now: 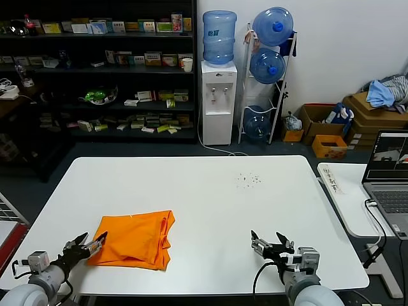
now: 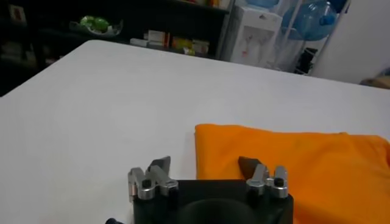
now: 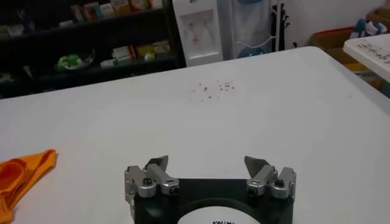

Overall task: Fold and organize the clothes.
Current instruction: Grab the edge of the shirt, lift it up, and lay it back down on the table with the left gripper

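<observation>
The orange T-shirt [image 1: 135,240] lies folded into a rough rectangle on the white tabletop [image 1: 210,204], in the near-left part, closer to the near edge than the far one. Its near-left corner is right at the left gripper [image 1: 91,243], whose jaws stand wide apart: in the head view one fingertip overlaps the fabric edge and the other sits on bare table just beside it. Nothing is clamped between them.

The left wrist view shows this more plainly: the left gripper [image 2: 209,163] straddles the shirt's [image 2: 292,164] straight edge, one finger [image 2: 251,164] over the orange cloth and the other finger [image 2: 159,164] over white tabletop. Whether the finger actually touches the cloth cannot be told.

The right gripper [image 1: 268,243] rests near the near-right part of the tabletop, well apart from the shirt, jaws also wide and holding nothing. In the right wrist view the right gripper [image 3: 207,163] faces bare table, with only a folded corner of the T-shirt [image 3: 24,173] showing at the side.

The right wrist view makes out a scatter of small reddish specks [image 3: 214,88] toward the far right of the tabletop; the head view shows them as dark dots [image 1: 248,180]. Only the head view takes in the laptop [image 1: 389,172] on a side table past the right edge; the water dispenser [image 1: 218,95] and the shelving [image 1: 95,70] behind show in all three views.
</observation>
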